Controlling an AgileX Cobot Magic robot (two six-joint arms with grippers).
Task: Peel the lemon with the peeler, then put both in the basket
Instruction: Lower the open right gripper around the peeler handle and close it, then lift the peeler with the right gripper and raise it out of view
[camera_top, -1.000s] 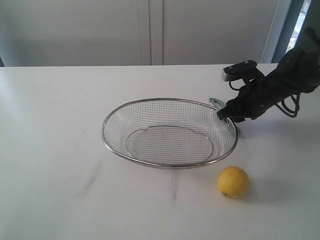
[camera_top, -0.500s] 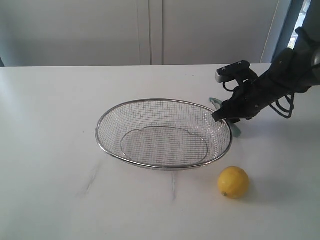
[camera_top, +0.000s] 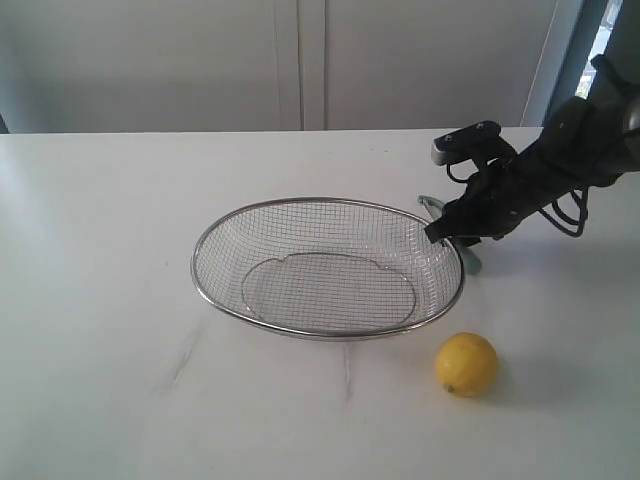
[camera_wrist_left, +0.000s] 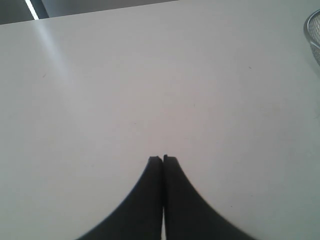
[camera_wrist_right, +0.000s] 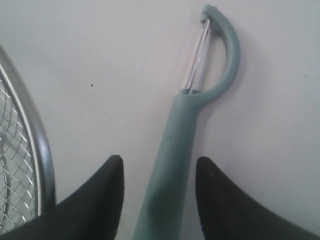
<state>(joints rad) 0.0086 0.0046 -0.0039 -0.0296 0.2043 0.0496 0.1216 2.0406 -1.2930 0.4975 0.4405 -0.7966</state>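
Right claw (camera_top: 445, 232): is hovering low over the peeler (camera_wrist_right: 175, 145) with its two fingers spread apart. One is sitting on each side of the teal handle, and they are gripping nothing.
Left claw (camera_wrist_left: 163, 159): is hanging over bare table (camera_top: 100, 250), with its fingers pressing together and grasping nothing.
Peeler: is lying flat on the tabletop just beside the rim of the basket (camera_top: 300, 335), on the side facing the right edge. Its curved head and metal blade are pointing toward the far edge, and its handle is running back under the right claw.
Lemon (camera_top: 466, 364): is sitting on the tabletop outside the basket, between the basket and the near edge, over toward the right edge. It is lying apart from both claws, and the skin facing the exterior camera is looking whole.
Basket: is resting upright around the middle of the tabletop, with its rim passing just beside the right claw's fingers.
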